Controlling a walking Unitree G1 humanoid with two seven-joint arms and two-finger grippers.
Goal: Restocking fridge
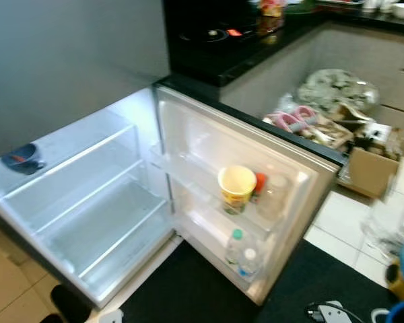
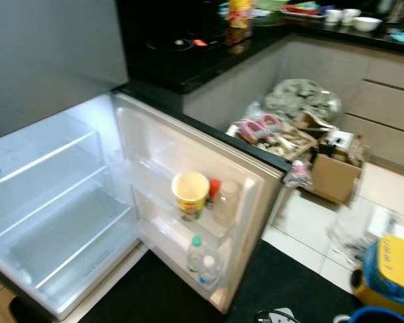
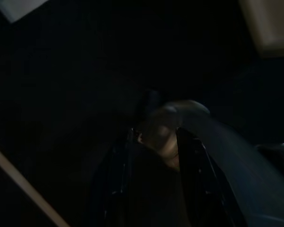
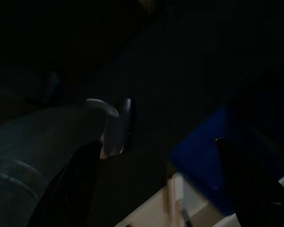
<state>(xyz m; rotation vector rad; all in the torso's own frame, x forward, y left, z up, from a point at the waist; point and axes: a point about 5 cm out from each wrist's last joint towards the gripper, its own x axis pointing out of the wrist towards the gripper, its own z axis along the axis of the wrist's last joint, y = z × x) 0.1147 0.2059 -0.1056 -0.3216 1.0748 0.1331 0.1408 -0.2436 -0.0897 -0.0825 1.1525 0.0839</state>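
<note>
The small fridge stands open, lit inside, with clear shelves. A dark blue bowl sits on its upper shelf at the left. The open door holds a yellow cup, a red-capped item and a clear jar on its middle rack. Two water bottles stand in the bottom rack. Both arms hang low in the shade. My left gripper is open over a pale shape below it. My right gripper is open wide, holding nothing.
A black counter with a stove runs behind the fridge. Clutter and a cardboard box lie on the tiled floor at the right. A blue bin with a yellow pack is at the near right. A black mat covers the floor.
</note>
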